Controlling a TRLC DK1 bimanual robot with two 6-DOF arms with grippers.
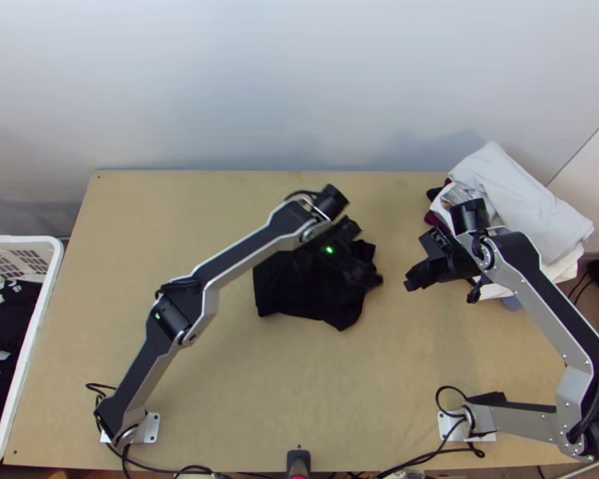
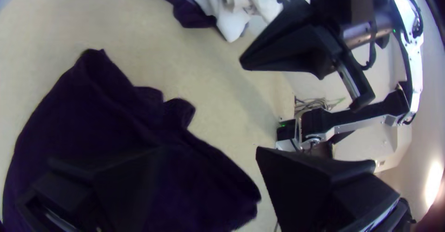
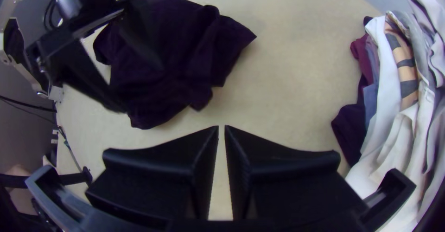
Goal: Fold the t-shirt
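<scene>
Over the table point(image 3: 287, 74), by the right wrist view, the right gripper point(image 3: 221, 127) is clenched, empty. Left wrist view: the left gripper point(image 2: 209, 149) is released above the bunched t-shirt point(image 2: 106, 116); best pinch one loose edge, then spread before folding. Top view: the t-shirt lies mid-table, long axis seemingly side to side, its heading unclear.
</scene>
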